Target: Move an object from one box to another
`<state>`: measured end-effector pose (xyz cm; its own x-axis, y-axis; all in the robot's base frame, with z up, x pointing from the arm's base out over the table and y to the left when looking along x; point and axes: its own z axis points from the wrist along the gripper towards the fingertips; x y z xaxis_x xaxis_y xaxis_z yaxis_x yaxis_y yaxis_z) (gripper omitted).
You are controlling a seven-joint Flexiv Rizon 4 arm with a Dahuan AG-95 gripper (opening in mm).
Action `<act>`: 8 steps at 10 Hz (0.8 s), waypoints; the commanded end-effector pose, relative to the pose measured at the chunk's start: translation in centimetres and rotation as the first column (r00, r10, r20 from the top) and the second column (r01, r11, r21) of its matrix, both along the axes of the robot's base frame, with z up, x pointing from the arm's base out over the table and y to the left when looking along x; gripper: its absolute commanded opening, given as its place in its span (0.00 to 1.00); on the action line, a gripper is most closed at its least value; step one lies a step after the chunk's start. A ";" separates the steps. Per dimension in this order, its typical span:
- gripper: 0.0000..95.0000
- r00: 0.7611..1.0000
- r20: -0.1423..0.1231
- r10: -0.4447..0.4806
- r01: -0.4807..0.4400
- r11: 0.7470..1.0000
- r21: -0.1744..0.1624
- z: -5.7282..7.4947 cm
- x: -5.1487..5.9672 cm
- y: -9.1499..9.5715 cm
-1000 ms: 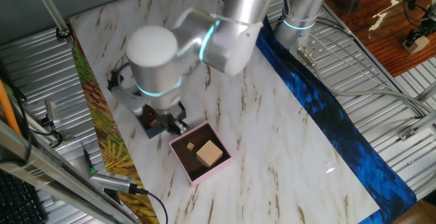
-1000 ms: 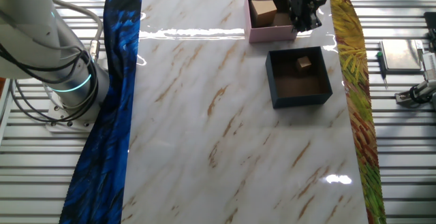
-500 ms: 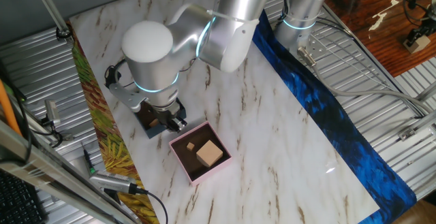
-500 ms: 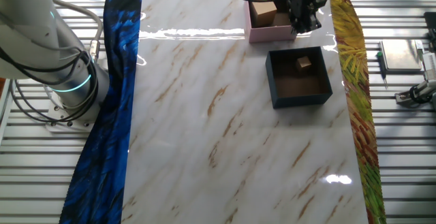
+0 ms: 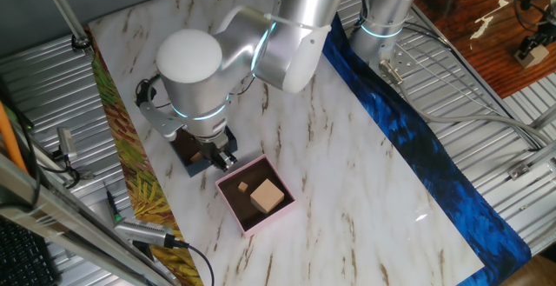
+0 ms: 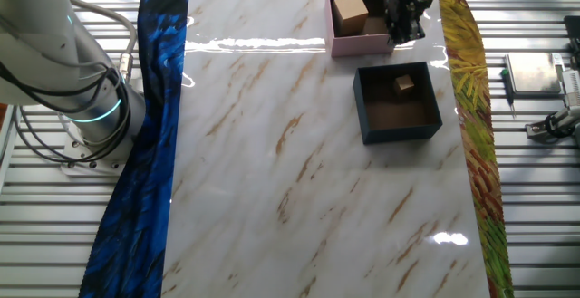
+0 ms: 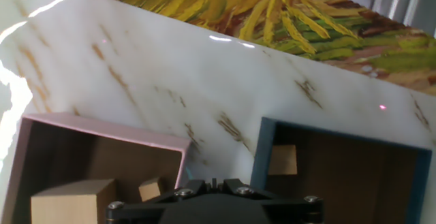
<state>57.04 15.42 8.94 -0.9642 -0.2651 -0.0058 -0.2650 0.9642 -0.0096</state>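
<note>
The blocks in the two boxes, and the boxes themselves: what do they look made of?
The blocks look like bare, matte wood: pale tan, sharp-edged. The blue box and the pink box seem to be thin painted board or card with brown unpainted insides; which one is unclear.

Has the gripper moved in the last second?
Barely: the gripper still hovers by the pink box's corner nearest the blue box.

From my side I see the gripper (image 6: 403, 28) poised over the near right corner of the pink box (image 6: 342, 46), which holds a large wooden block (image 6: 350, 12). Just below it on the marble table (image 6: 299, 153) sits the navy box (image 6: 399, 104), with a small wooden cube (image 6: 404, 83) inside near its far wall.
</note>
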 end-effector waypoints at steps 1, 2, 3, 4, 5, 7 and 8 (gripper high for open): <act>0.00 1.000 -0.003 0.008 -0.008 1.000 -0.003 -0.1 0.1 0.0; 0.00 1.000 -0.004 0.017 -0.017 1.000 -0.003 -0.1 0.1 0.0; 0.00 1.000 -0.002 0.020 -0.020 1.000 -0.002 -0.1 0.1 0.0; 0.00 0.998 -0.001 0.058 -0.058 0.998 0.001 -0.2 0.4 -1.6; 0.00 0.997 0.000 0.082 -0.082 0.997 0.005 -0.3 0.7 -2.9; 0.00 0.991 0.001 0.131 -0.131 0.991 0.006 -0.3 1.5 -4.8; 0.00 0.988 0.001 0.157 -0.157 0.988 0.007 -0.1 1.9 -5.5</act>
<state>58.76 10.02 8.73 -0.9145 -0.4044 -0.0090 -0.4044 0.9146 -0.0053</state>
